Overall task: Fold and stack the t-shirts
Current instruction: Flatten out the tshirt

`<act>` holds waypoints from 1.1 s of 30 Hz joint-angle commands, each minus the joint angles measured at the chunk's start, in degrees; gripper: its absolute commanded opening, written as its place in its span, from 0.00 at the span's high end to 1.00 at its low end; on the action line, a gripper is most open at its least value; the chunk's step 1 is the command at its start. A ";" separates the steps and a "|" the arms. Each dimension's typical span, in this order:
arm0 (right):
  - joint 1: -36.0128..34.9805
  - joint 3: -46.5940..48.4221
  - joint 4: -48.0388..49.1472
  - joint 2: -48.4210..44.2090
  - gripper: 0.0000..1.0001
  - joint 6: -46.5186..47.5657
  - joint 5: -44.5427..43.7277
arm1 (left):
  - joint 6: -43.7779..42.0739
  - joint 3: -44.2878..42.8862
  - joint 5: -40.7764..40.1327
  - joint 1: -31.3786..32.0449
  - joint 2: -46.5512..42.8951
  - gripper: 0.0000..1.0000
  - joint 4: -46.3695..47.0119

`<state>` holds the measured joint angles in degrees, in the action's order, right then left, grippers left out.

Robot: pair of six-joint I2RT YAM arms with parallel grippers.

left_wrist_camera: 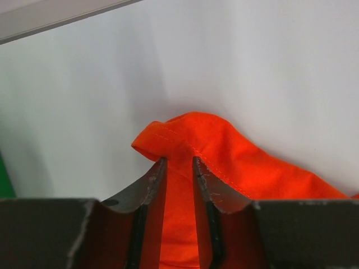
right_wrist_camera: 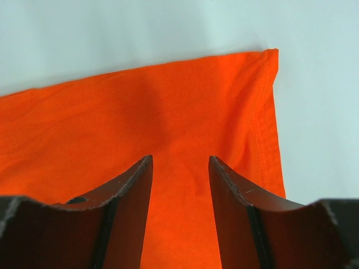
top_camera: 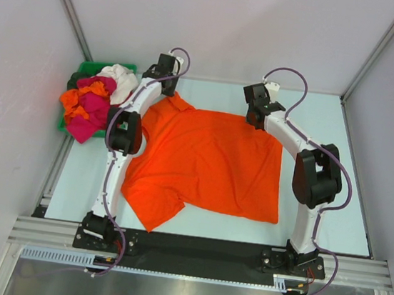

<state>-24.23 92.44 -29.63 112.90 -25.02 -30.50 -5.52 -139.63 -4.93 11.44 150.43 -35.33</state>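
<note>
A bright orange t-shirt lies spread over the middle of the table, one sleeve pointing to the near left. My left gripper is at its far left sleeve. In the left wrist view the jaws stand narrow, with a fold of the orange cloth lying loose beneath them. My right gripper hovers over the shirt's far edge. Its fingers stand apart above flat cloth near a hemmed corner, holding nothing. More t-shirts, white, magenta and orange, are heaped at the far left.
The heap of shirts fills a green plastic bin in the table's far left corner. Walls and metal posts close in the back and both sides. Bare pale tabletop shows to the right of the shirt.
</note>
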 commanded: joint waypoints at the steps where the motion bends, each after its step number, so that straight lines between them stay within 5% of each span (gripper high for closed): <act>1: -0.12 -0.07 1.41 -2.86 0.50 -0.47 -0.44 | -0.46 -2.57 -3.15 -0.28 -0.93 0.68 -0.53; 3: -0.12 -0.25 1.24 -2.95 0.50 -0.56 -0.44 | 0.33 -2.14 -4.64 -0.72 -1.37 0.50 -0.18; 8: -0.21 -0.77 1.24 -2.78 0.50 -0.91 -0.17 | 2.18 2.25 -6.85 -1.25 -4.61 0.35 4.30; 18: -0.38 -1.12 0.89 -2.51 0.50 -1.18 -0.08 | 5.08 -3.02 -0.44 -1.25 -2.78 0.49 0.97; 33: -0.47 -1.30 0.27 -2.77 0.51 -1.18 -0.52 | 4.99 -4.33 1.94 -1.33 -1.90 0.49 -2.02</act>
<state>-24.32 91.07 -29.67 112.90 -25.45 -30.37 -1.43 -141.14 -2.79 10.31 149.56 -36.45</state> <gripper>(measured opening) 0.496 0.516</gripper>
